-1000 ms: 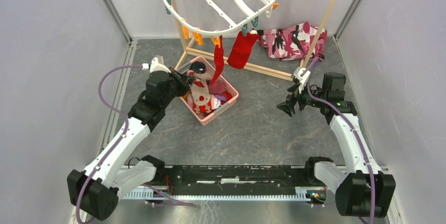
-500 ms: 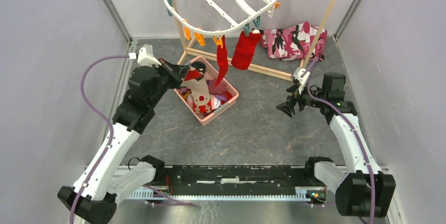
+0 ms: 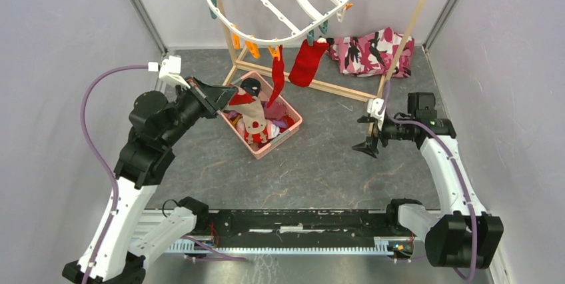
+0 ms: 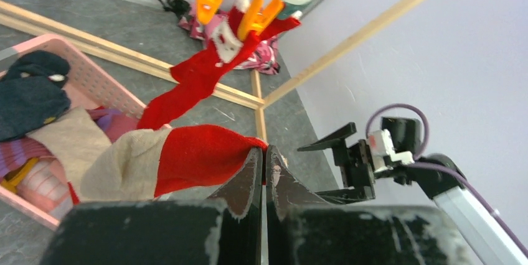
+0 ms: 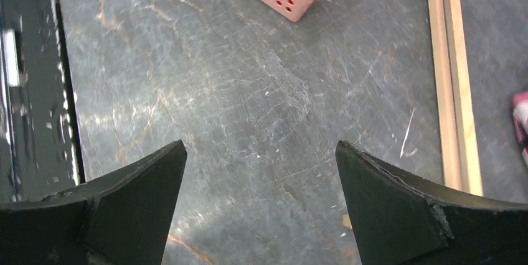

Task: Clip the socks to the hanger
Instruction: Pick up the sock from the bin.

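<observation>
The white oval hanger [image 3: 291, 37] hangs at the back with orange and teal pegs. Two red socks [image 3: 306, 63] dangle from its front rim; in the left wrist view an orange peg [image 4: 255, 16] pinches one of them [image 4: 199, 78]. My left gripper [image 3: 230, 92] [image 4: 264, 153] is shut on the red end of a red-and-beige sock [image 4: 199, 156], which hangs [image 3: 252, 116] over the pink basket [image 3: 291, 126]. More socks lie in the basket [image 4: 93, 78]. My right gripper [image 3: 368, 136] [image 5: 261, 153] stands open and empty above the bare table, right of the basket.
A light wooden pole rack [image 3: 333, 87] stands behind the basket, its base bar on the table [image 5: 451, 78]. A pink, black and white patterned cloth [image 3: 373, 51] lies at the back right. Grey walls close in on both sides.
My left arm has risen and pulled back to the left, lifting the red-and-beige sock higher over the basket. My right gripper has shifted slightly and stays open.
</observation>
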Controlling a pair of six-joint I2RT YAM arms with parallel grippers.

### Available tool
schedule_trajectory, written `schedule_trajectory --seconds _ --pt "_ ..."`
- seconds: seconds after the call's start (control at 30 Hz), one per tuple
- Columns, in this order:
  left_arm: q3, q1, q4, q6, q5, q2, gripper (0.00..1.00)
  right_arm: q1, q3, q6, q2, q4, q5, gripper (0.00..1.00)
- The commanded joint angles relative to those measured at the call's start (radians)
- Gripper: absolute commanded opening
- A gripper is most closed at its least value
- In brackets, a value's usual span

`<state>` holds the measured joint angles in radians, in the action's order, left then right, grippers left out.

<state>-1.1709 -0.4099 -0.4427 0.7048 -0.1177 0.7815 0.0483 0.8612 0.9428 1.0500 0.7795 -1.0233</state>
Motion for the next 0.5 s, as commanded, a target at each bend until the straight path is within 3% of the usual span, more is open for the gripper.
schedule_trajectory --seconds 0.0,0.2,0.37,0.47 --pt "-0.065 0.004 -0.013 -0.053 -0.192 -0.005 0.02 -0.001 0.086 0.516 0.037 0.381 -0.094 0.98" --pt "-0.035 0.003 -0.013 -0.006 -0.451 0.055 0.02 -0.007 0.045 0.819 0.0 0.472 -0.093 0.98" --pt "0.033 -0.006 0.032 0.066 -0.58 0.069 0.02 -0.027 0.051 0.821 0.007 0.449 -0.072 0.98" --pt "0.098 -0.044 0.091 0.111 -0.588 0.058 0.02 -0.042 0.043 0.818 0.015 0.44 -0.077 0.98"
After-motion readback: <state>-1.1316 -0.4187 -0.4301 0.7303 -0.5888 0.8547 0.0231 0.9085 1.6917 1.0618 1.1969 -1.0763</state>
